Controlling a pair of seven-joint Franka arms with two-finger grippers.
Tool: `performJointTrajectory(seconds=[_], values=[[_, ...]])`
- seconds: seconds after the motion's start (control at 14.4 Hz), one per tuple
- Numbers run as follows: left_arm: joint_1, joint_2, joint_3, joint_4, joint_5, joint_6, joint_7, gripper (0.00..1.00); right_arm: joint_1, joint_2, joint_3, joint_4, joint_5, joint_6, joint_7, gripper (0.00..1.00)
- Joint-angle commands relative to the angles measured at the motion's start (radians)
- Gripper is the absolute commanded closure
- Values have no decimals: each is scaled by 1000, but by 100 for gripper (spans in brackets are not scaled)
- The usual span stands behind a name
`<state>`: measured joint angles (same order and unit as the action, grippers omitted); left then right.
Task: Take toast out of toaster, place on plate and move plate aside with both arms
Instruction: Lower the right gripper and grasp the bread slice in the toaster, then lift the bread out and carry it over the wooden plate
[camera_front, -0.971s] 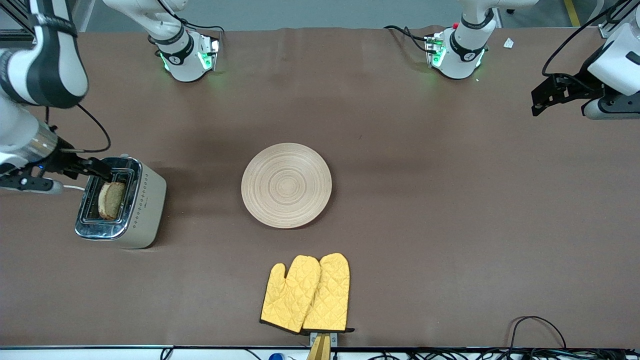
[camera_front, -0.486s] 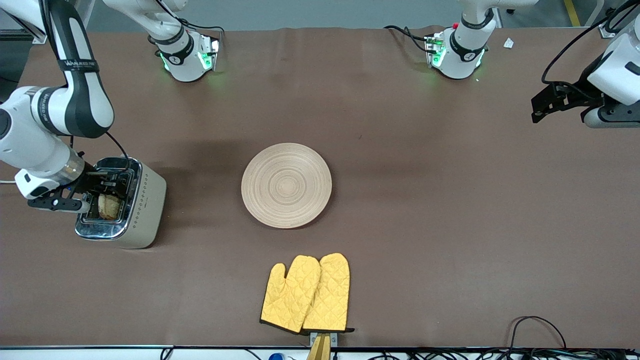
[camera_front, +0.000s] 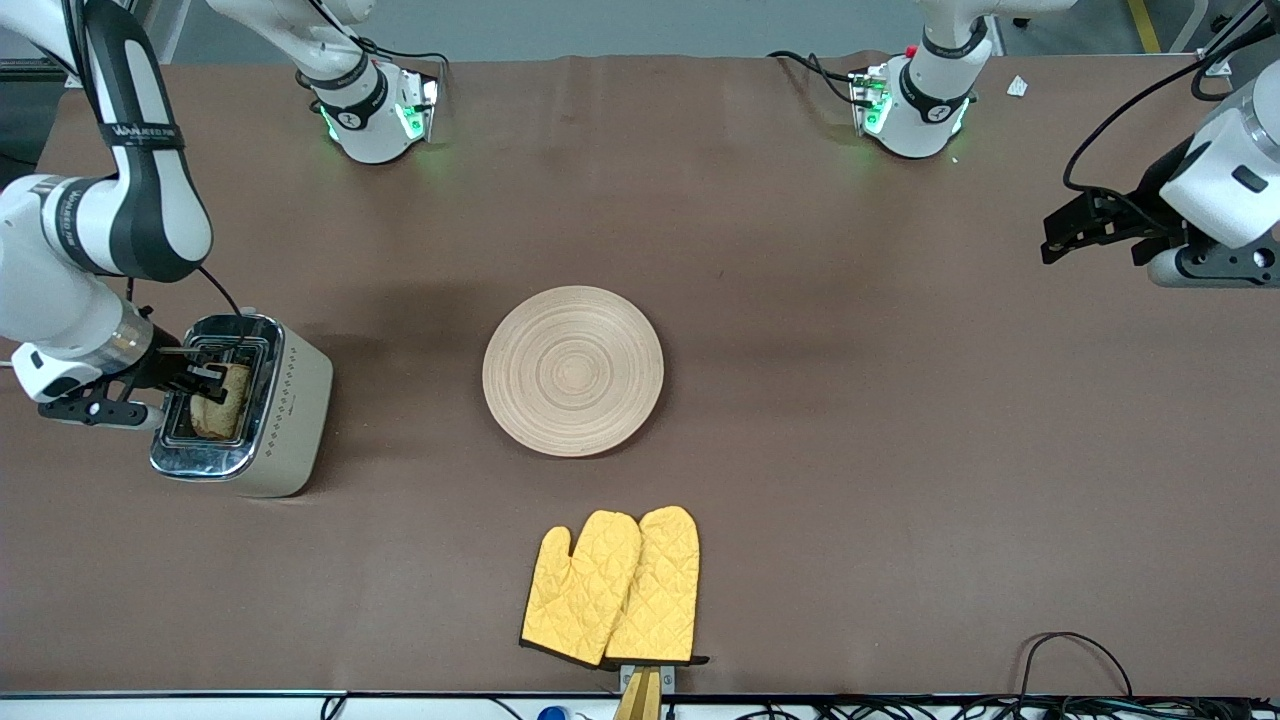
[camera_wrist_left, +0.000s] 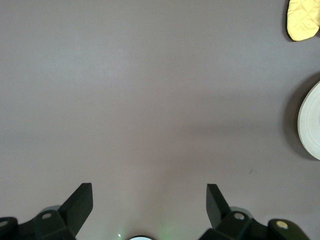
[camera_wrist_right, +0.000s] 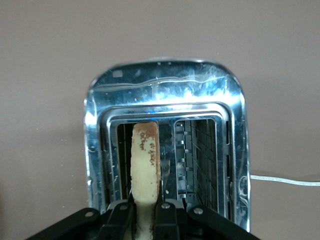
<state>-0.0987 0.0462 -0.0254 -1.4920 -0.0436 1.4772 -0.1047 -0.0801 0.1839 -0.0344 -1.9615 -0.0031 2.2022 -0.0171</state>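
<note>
At the chrome toaster (camera_front: 240, 405), right tool (camera_wrist_right: 147, 212) clamps the grainy toast (camera_wrist_right: 145, 165) upright in a slot; left tool (camera_wrist_left: 149, 205), fingers apart, waits over bare brown surface (camera_front: 900, 400), well clear of the grooved wooden plate (camera_front: 572, 370).

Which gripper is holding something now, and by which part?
The right gripper pinches the toast by its upper edge, in the toaster slot. The left gripper is open, holding nothing.

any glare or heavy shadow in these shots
Right wrist view: bright glare streaks the toaster chrome top, though the toast between the right claw fingers reads clearly. Front view: soft shadow beside the plate. Left wrist view: evenly lit, left claw open.
</note>
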Motion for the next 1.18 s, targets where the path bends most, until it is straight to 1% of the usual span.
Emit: performJointTrajectory(seconds=[0.0, 0.14, 0.28, 0.42, 0.49, 0.69, 0.76, 0.83, 0.97, 1.11], values=[[5, 18, 4, 15, -19, 6, 17, 0, -6, -50, 13, 35, 47, -67, -21, 100], [5, 26, 4, 16, -19, 8, 19, 0, 25, -83, 13, 49, 83, -114, -14, 100], [5, 29, 4, 15, -19, 11, 17, 0, 66, -100, 13, 100, 100, -203, 18, 100], [4, 34, 1, 15, -21, 12, 19, 0, 129, -100, 13, 168, 101, -284, 101, 100], [4, 34, 2, 15, -28, 11, 20, 0, 170, -100, 11, 177, 101, -297, 135, 100], [5, 32, 2, 12, -33, 5, 20, 0, 294, -95, 13, 178, 103, -292, 206, 99], [5, 32, 2, 12, -32, 5, 20, 0, 357, -93, 11, 171, 104, -279, 235, 99], [5, 32, 2, 12, -33, 3, 20, 0, 405, -87, 11, 168, 112, -250, 283, 99], [5, 32, 2, 13, -33, 3, 20, 0, 492, -69, 11, 138, 162, -153, 408, 99], [7, 32, 2, 13, -33, 3, 20, 0, 558, -37, 11, 131, 182, -76, 498, 99]])
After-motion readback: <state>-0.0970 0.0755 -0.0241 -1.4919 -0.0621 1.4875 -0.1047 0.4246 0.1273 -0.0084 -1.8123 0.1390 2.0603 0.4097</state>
